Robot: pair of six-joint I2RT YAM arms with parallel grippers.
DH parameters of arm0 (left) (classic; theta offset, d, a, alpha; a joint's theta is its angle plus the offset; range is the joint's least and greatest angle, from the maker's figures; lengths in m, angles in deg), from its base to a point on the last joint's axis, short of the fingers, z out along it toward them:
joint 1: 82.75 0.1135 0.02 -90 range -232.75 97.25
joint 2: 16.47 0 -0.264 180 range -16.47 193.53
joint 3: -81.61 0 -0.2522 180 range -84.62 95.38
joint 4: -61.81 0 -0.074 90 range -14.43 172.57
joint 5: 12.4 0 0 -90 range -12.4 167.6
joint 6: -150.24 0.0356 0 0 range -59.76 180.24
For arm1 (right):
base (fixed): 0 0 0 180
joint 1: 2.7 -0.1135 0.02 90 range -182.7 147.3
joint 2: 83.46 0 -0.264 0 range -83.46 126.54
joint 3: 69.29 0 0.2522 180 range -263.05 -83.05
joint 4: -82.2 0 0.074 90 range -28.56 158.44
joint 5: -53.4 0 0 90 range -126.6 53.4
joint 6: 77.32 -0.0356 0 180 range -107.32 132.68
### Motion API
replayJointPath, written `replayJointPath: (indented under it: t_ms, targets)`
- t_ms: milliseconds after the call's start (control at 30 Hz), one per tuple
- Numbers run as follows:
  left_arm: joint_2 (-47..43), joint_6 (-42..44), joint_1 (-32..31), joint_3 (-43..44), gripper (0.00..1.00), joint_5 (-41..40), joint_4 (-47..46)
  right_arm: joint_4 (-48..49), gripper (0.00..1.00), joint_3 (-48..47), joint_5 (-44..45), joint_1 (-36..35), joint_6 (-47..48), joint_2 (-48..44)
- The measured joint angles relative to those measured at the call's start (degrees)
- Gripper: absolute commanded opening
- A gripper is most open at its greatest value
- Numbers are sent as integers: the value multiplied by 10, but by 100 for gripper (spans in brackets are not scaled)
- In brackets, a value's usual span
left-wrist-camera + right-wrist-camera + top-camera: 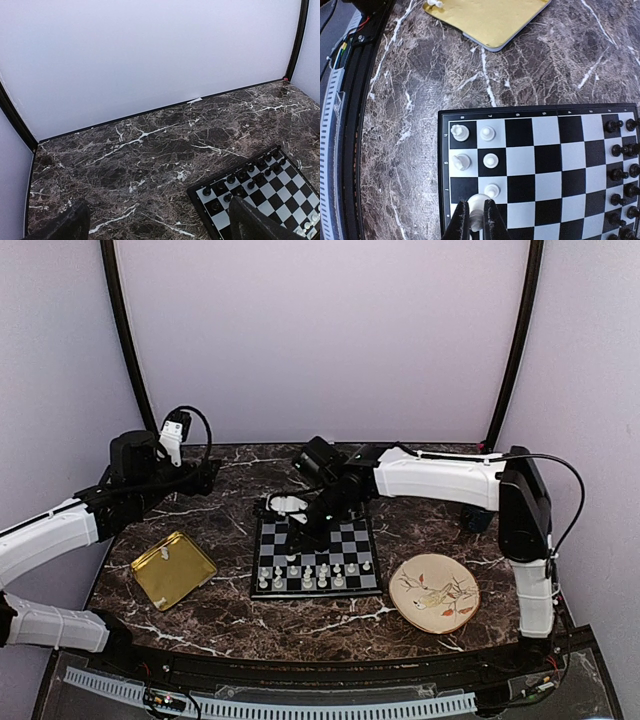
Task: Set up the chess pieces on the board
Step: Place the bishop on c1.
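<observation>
Top view, L to R: left tool (pixel 160 210) at mid-left, fingers spread wide, empty, above the surface (pixel 225 530), dark brown marble w/ white veins. Gold tray (pixel 172 568) lower left, two white chessmen (pixel 436 3) on it. Board (pixel 368 558) at centre: chess pieces (pixel 305 575) along the near rows, black chessmen (pixel 240 180) along the far rows. Right tool (pixel 476 217) over the board, clamped on a white piece (pixel 477 202). Painted plate (pixel 434 592) lower right. Pale lilac walls (pixel 320 330), black poles (pixel 125 330) in the back corners.
</observation>
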Motion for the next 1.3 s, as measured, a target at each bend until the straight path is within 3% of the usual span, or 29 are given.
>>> replayJointPath:
  t_ms: [200,400,567,1300]
  targets:
    - [0,-8,2,0,99,1,-2,-6,6,-7,19,-25,16,26]
    - [-18,-9,4,-42,99,-116,-57,-14,6,-8,28,-33,23,31]
    - [-22,27,5,-48,98,-167,-74,-14,7,-11,33,-33,28,41]
    - [-41,90,5,-57,96,-128,-93,-18,9,-9,35,-36,42,52]
